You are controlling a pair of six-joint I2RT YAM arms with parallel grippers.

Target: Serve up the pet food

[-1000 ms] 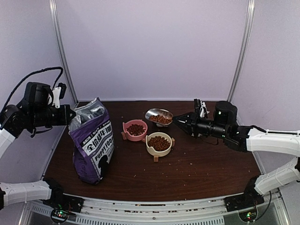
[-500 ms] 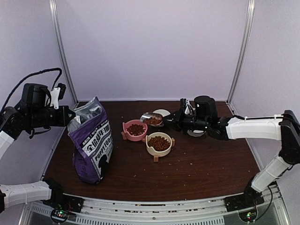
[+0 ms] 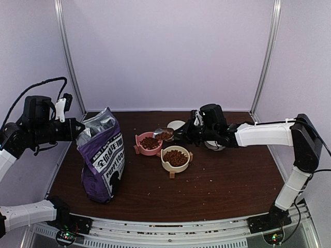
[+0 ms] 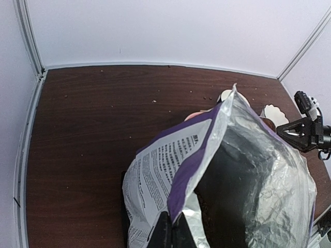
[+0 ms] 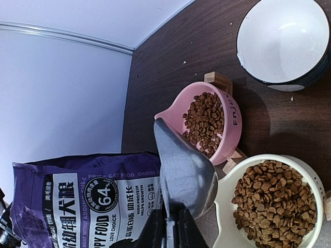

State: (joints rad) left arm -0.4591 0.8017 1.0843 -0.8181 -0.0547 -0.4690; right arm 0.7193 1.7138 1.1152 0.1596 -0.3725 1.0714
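Reddish-brown kibble (image 3: 164, 136) in left-pointing scoop (image 5: 184, 173)

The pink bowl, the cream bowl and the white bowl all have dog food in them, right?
Not quite. The white bowl is empty: the right wrist view shows its bare inside. The pink bowl and the cream bowl do hold pet food.

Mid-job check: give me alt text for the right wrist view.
The right pincer grips a silver scoop, its tip over the rim of a pink bowl holding kibble. A cream bowl full of kibble sits lower right, an empty white bowl upper right, and a purple puppy food bag lower left.
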